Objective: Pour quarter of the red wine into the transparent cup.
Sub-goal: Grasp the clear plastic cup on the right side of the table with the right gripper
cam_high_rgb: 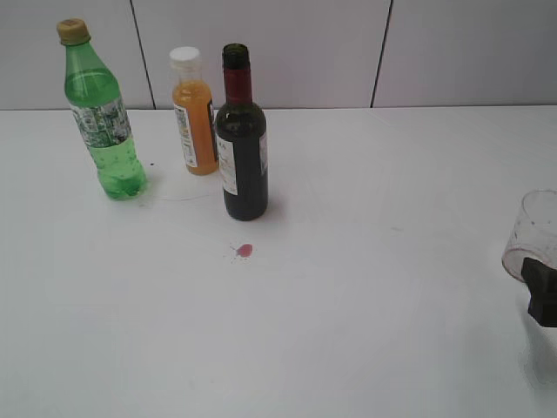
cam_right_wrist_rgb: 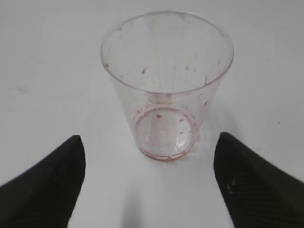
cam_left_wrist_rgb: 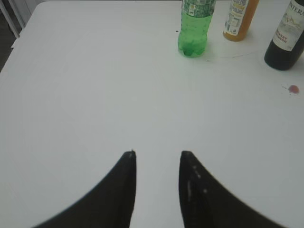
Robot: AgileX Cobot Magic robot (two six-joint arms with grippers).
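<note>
The dark wine bottle (cam_high_rgb: 241, 144) with a red foil neck and white label stands upright, uncapped, on the white table (cam_high_rgb: 348, 305); its base shows at the far right of the left wrist view (cam_left_wrist_rgb: 285, 35). The transparent cup (cam_high_rgb: 534, 233), stained with reddish specks, stands upright at the right edge. In the right wrist view the cup (cam_right_wrist_rgb: 166, 85) is just ahead of my right gripper (cam_right_wrist_rgb: 149, 142), which is open wide and not touching it. One right finger shows in the exterior view (cam_high_rgb: 544, 292). My left gripper (cam_left_wrist_rgb: 156, 154) is open and empty over bare table.
A green soda bottle (cam_high_rgb: 103, 113) and an orange juice bottle (cam_high_rgb: 195, 113) stand behind and left of the wine bottle; both show in the left wrist view (cam_left_wrist_rgb: 194, 26), (cam_left_wrist_rgb: 240, 19). A small red wine drop (cam_high_rgb: 244, 251) lies on the table in front of the wine bottle.
</note>
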